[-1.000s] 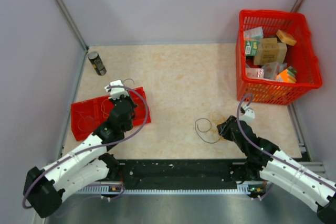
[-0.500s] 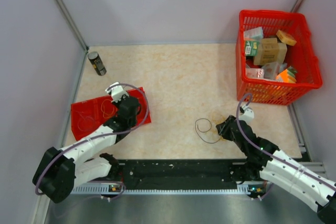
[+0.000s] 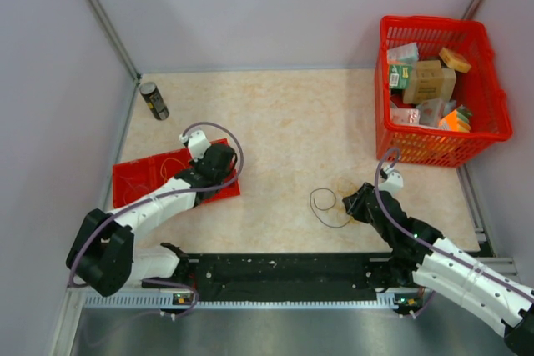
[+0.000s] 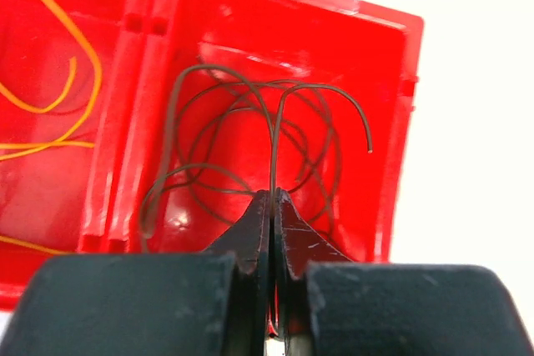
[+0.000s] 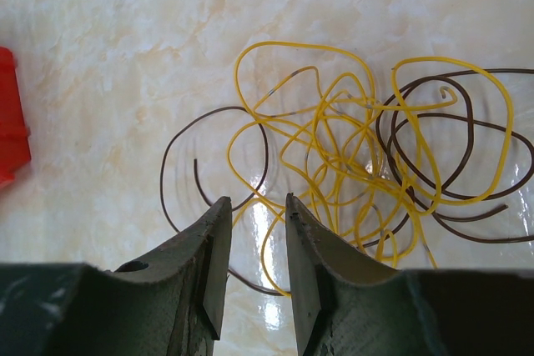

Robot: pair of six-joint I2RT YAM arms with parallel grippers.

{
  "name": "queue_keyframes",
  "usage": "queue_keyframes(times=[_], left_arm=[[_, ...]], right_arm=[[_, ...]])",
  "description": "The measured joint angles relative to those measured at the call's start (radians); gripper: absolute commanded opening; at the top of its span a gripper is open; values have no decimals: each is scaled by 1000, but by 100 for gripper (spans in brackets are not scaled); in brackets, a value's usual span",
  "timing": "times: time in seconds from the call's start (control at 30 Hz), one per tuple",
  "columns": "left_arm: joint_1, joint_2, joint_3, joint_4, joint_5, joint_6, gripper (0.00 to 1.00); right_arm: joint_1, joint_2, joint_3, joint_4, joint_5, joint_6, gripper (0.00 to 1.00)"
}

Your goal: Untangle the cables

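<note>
The tangle of thin yellow and dark brown cables (image 3: 330, 203) lies on the table near the middle front. In the right wrist view its yellow loops (image 5: 350, 147) cross brown loops (image 5: 450, 174). My right gripper (image 3: 352, 203) sits just right of the tangle, jaws open a little and empty (image 5: 257, 199), with a yellow strand below the gap. My left gripper (image 3: 219, 159) is over the right end of the red tray (image 3: 133, 183). It is shut (image 4: 273, 198) on a dark brown wire (image 4: 274, 143) whose loops lie in the tray's right compartment. Yellow wire (image 4: 88, 81) lies in the left compartment.
A red basket (image 3: 486, 132) full of small boxes stands at the back right. A dark can (image 3: 153, 100) stands at the back left. The tray's corner shows at the left edge of the right wrist view (image 5: 10, 114). Grey walls enclose the table.
My left arm has swung right, carrying its gripper from the tray's far edge to the tray's right end. The right arm and the tangle have not moved.
</note>
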Motion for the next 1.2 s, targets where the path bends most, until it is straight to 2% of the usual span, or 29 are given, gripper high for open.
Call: queue_keyframes(times=[0.13, 0.2, 0.37, 0.4, 0.67, 0.8, 0.97, 1.03, 1.2], left_arm=[[23, 33, 57, 3, 69, 40, 2], [47, 43, 60, 6, 106, 60, 20], [107, 42, 60, -8, 185, 102, 90], [111, 33, 60, -13, 203, 110, 98], [112, -200, 109, -102, 442, 200, 98], [113, -349, 129, -95, 624, 271, 96], [84, -443, 37, 93, 925, 268, 91], [23, -418, -9, 161, 974, 251, 90], [-303, -143, 20, 223, 933, 258, 88]], right_arm=[[0, 0, 0, 1, -2, -1, 32], [0, 0, 0, 1, -2, -1, 33], [0, -1, 0, 2, -3, -1, 33], [0, -1, 0, 2, -4, -2, 33], [0, 0, 0, 2, -9, -2, 33], [0, 3, 0, 3, -10, -3, 33], [0, 17, 1, 10, -24, -28, 36], [0, 19, 9, -8, -24, -34, 37], [-2, -7, 109, -164, 29, 1, 40]])
